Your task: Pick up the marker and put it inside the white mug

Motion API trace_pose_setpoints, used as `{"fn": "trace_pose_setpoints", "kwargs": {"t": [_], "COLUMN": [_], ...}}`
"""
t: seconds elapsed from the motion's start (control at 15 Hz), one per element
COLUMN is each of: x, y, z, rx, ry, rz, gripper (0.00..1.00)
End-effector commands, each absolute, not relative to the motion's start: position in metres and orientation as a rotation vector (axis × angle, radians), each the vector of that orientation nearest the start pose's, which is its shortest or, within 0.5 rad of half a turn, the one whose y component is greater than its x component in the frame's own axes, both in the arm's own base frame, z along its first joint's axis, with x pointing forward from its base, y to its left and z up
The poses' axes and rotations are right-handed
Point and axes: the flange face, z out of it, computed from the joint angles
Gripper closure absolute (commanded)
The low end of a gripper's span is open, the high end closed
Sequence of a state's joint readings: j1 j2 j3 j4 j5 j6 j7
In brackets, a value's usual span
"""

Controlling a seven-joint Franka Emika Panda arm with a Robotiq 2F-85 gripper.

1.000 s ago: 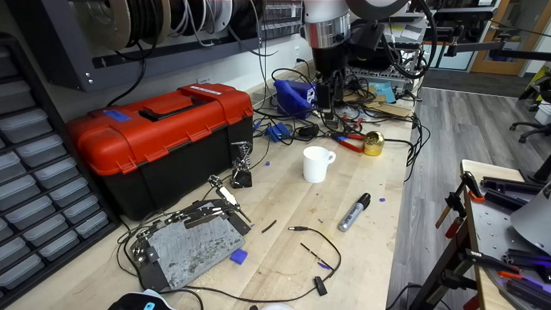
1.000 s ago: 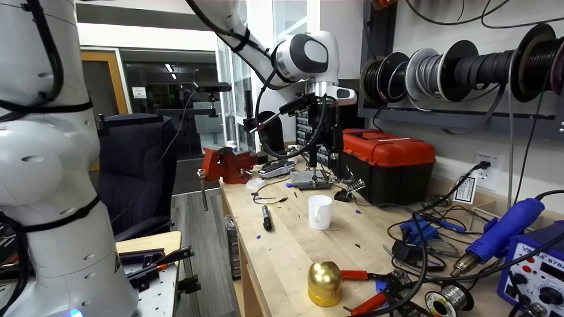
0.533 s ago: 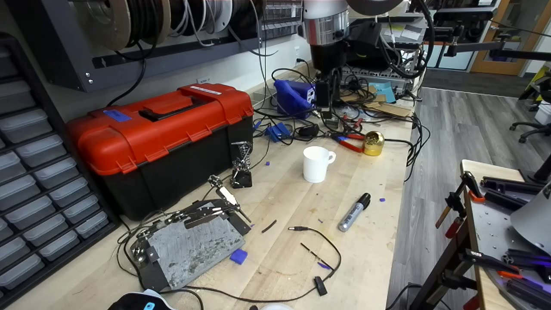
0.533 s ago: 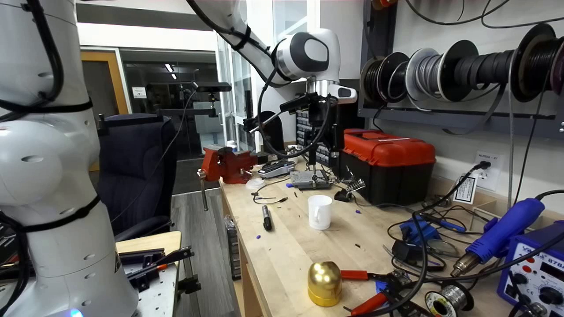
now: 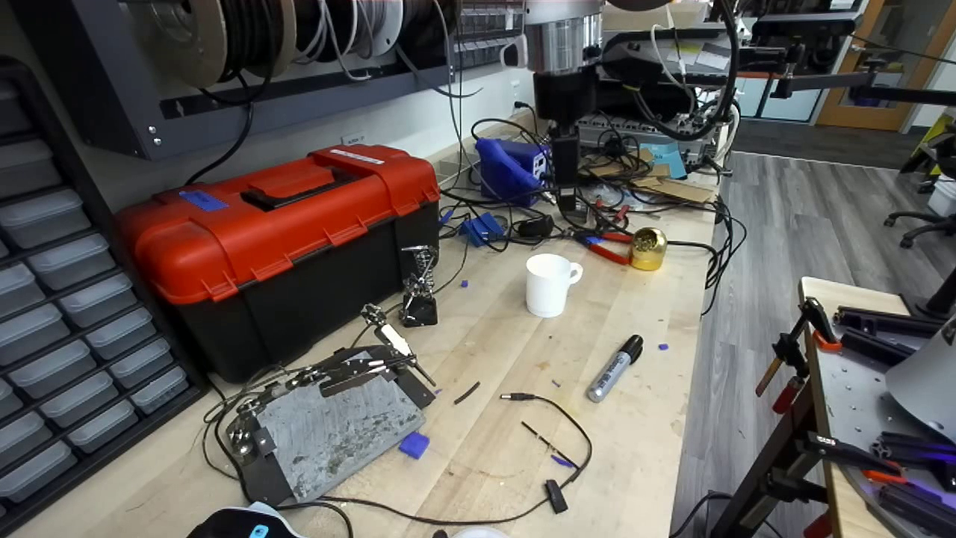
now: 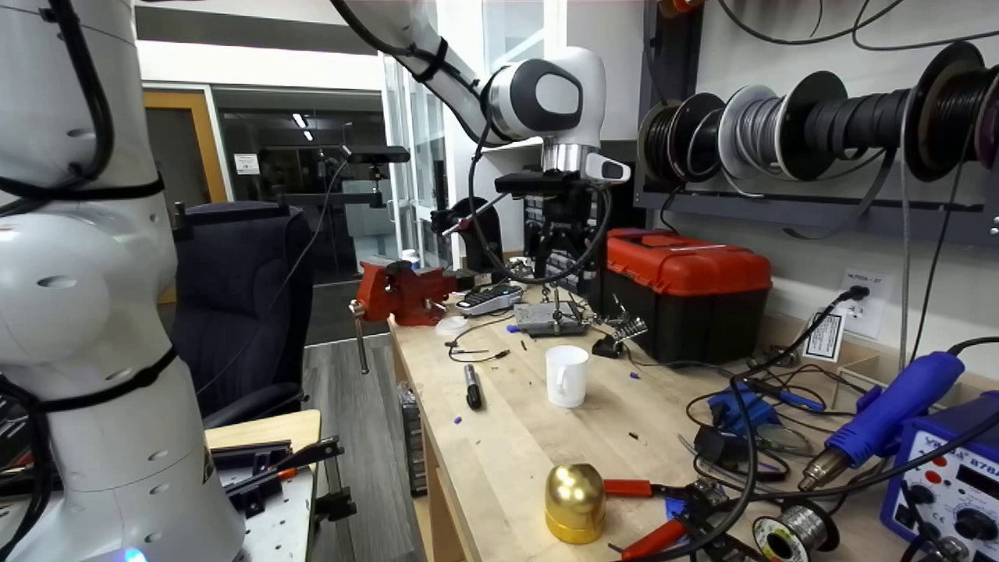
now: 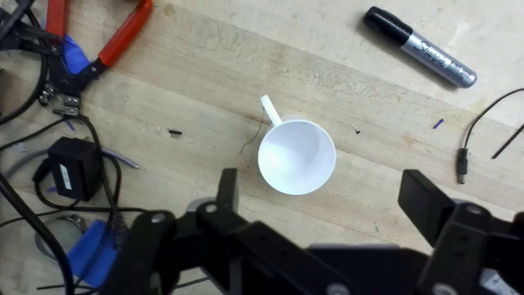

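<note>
Tabletop (image 7: 196,82) in wrist view hides partly behind widely parted, empty fingers (image 7: 425,207); mug (image 7: 297,157), marker (image 7: 421,48) whole; cable (image 7: 462,164) cropped.

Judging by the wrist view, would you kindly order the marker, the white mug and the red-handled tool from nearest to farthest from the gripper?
1. White mug, near the picture's middle.
2. Marker, upper right.
3. Red-handled tool, upper left.

In an exterior view I get grey plank floor (image 5: 806,224) at right, a wooden door (image 5: 859,116) upper right; in an exterior view, a dark chair (image 6: 234,304) left of centre, pale wall (image 6: 804,289) beyond the bench (image 6: 507,437)
</note>
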State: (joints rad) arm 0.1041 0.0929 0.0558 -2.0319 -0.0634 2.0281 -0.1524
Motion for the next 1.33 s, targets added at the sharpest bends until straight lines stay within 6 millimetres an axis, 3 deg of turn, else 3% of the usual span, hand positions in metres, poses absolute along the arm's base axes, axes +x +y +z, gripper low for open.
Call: {"fn": "trace_pose_setpoints", "kwargs": {"t": [0.0, 0.53, 0.6, 0.67, 1.27], "x": [0.539, 0.513, 0.512, 0.526, 0.530], "y": [0.094, 0.114, 0.114, 0.118, 0.111], "z": [0.393, 0.373, 0.371, 0.366, 0.363], "rx": [-3.016, -2.722, -2.709, -2.755, -2.672], "ry": [-0.776, -1.354, -1.387, -1.306, -1.425], "rz": [0.125, 0.192, 0.209, 0.225, 0.259], "gripper": [0.00, 0.00, 0.00, 0.00, 0.00]}}
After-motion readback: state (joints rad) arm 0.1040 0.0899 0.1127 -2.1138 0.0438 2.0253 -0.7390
